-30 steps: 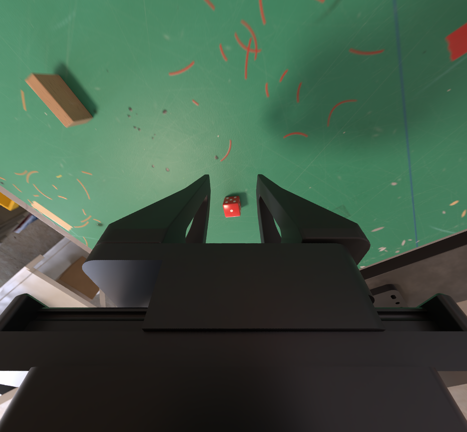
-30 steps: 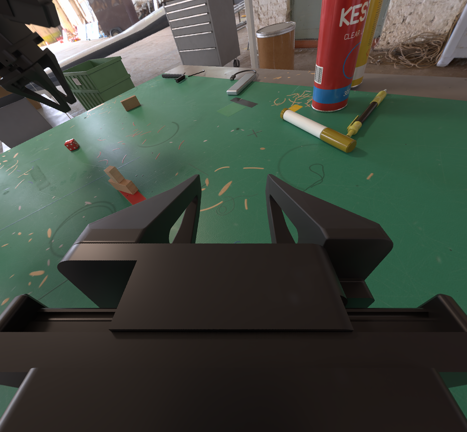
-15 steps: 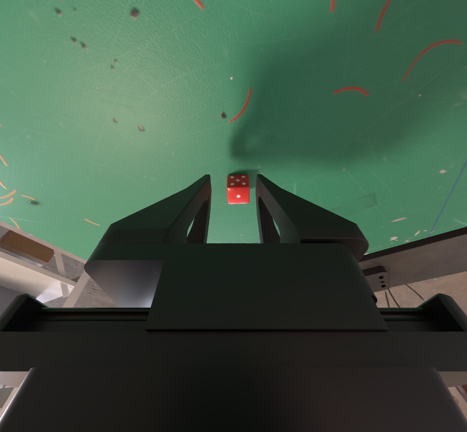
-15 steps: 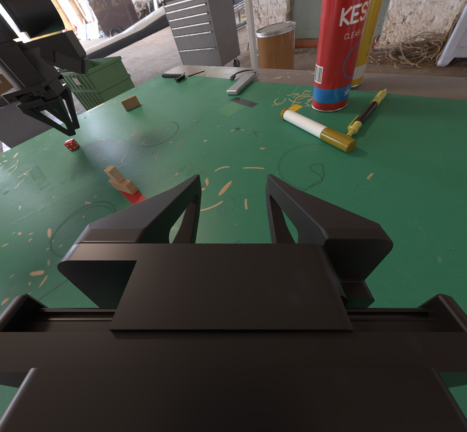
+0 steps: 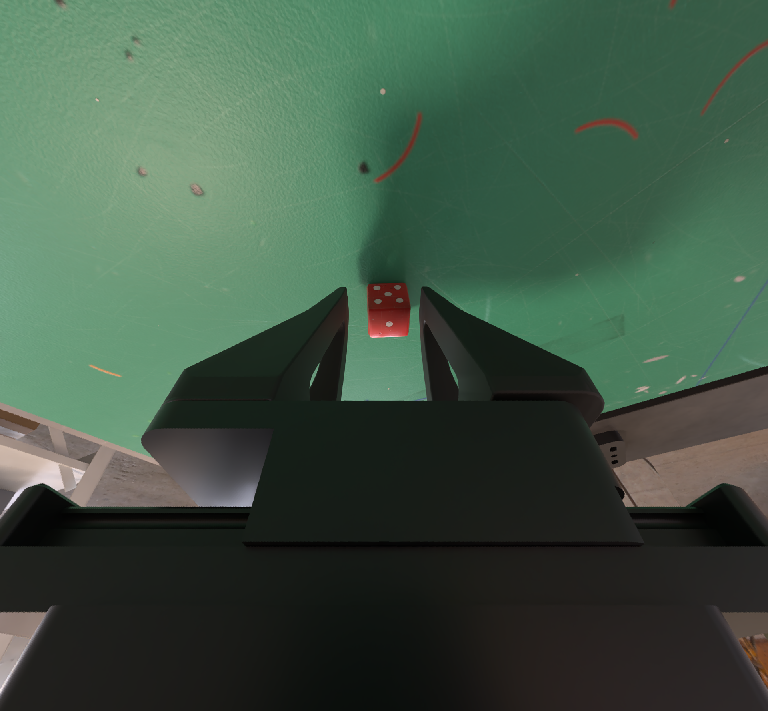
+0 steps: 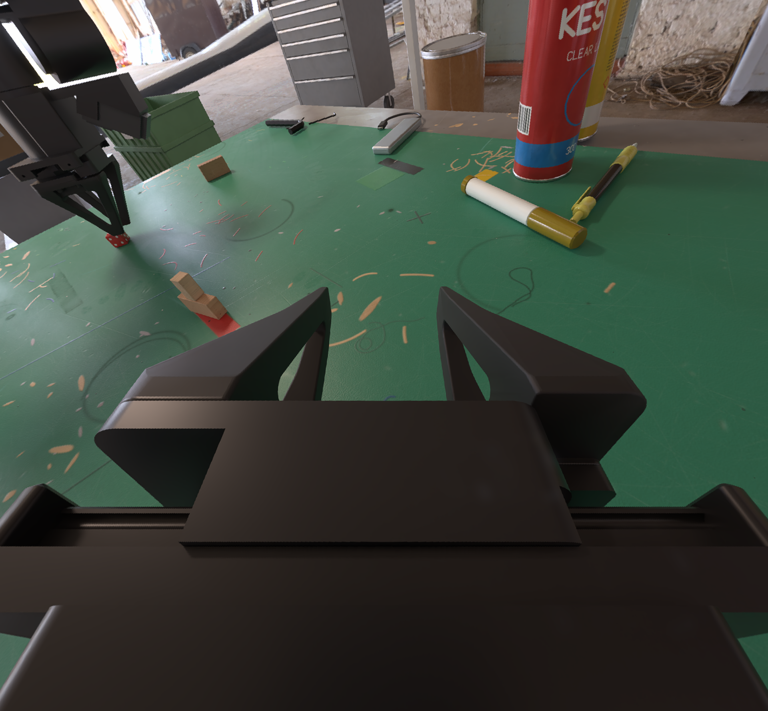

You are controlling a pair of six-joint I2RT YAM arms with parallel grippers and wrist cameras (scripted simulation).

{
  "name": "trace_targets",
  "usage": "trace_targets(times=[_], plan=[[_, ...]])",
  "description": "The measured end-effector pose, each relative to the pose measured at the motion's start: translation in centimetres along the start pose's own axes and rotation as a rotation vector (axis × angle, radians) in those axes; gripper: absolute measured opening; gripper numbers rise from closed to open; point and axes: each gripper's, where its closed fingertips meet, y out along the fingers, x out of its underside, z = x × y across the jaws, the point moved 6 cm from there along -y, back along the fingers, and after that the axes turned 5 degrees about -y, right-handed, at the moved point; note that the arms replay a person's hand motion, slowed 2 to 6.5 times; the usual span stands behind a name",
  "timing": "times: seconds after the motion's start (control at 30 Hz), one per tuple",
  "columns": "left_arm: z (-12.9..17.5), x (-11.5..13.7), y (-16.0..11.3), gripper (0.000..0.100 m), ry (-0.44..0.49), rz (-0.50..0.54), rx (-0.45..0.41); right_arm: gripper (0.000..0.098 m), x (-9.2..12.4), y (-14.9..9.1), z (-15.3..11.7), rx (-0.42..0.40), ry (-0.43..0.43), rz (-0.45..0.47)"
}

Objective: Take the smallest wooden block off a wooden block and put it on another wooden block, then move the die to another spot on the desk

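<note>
**Left pincer straddles the die, right arm waits**

Left wrist view: the left pincer (image 5: 383, 296) is down over the green table (image 5: 208, 151) with its jaws spread apart. The red die (image 5: 388, 309) sits directly between the fingertips, a sliver of green showing on each side, so nothing is gripped yet. The die lies dead ahead along the fingers, centred in the gap; being a cube, it has no long axis to line up with. To my eye the coming move is simply a squeeze, then a lift. One die, no blocks in this view.

Right wrist view: the right pincer (image 6: 384, 296) hangs released and empty above the middle of the table, well apart from everything. Far off to its left the left pincer (image 6: 115, 230) stands with its tips at the die (image 6: 117, 240), clearly the nearer arm for this job. I count three wooden blocks: the smallest wooden block (image 6: 185, 284) resting on a larger wooden block (image 6: 203, 304) that sits at a red patch (image 6: 220, 323), and a lone wooden block (image 6: 214, 168) farther back near the green crate (image 6: 166, 130). Whether the small block has made its transfer I cannot tell. Also one red can (image 6: 557, 68), one white and mustard marker (image 6: 523, 211), one yellow pen (image 6: 604, 180)
</note>
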Motion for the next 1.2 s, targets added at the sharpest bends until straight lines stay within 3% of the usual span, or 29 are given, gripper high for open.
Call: trace_targets(times=[0.9, 1.2], plan=[[0.07, 0.52, 0.37, 0.028, -0.001, -0.023, 0.006, 0.0431, -0.08, 0.07, 0.06, 0.000, 0.001, 0.001], [0.10, 0.72, 0.44, 0.021, 0.003, -0.031, 0.011, 0.0431, -0.10, 0.07, 0.06, 0.000, 0.001, 0.002]])
